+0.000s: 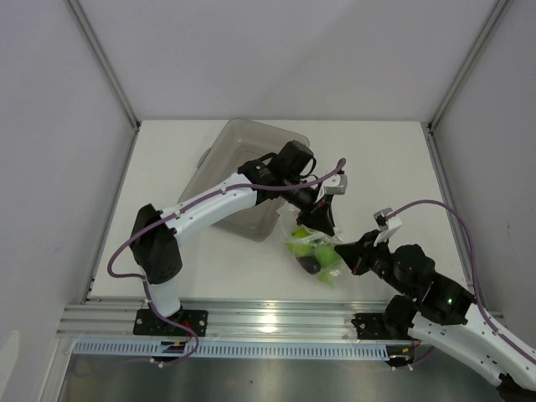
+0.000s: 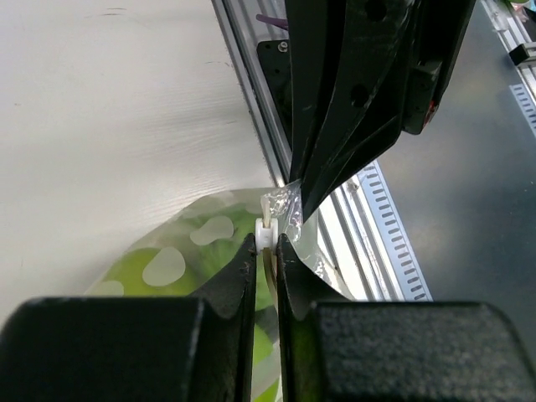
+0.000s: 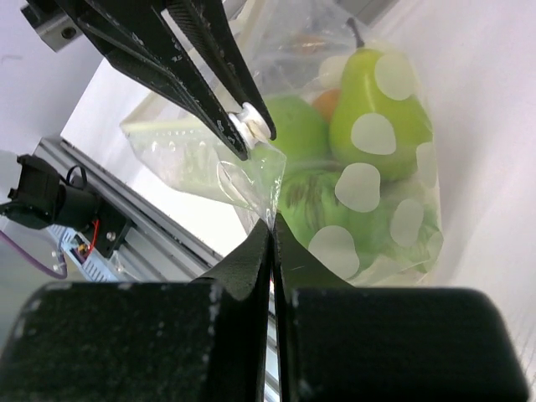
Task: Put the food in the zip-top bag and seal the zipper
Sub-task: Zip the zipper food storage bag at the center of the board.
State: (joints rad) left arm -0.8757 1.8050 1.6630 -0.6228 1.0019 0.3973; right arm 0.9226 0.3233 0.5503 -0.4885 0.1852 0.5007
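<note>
left gripper nipped on zipper, apparently its slider; right gripper pinches zip-top bag edge; food inside

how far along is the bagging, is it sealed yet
Done: the green toy fruits sit inside the clear crinkly plastic bag. In hand: the right gripper pinches the bag's edge while the left gripper clamps the small white zipper slider. Still to do: running the slider along the mouth; whether any stretch is closed cannot be told.
</note>
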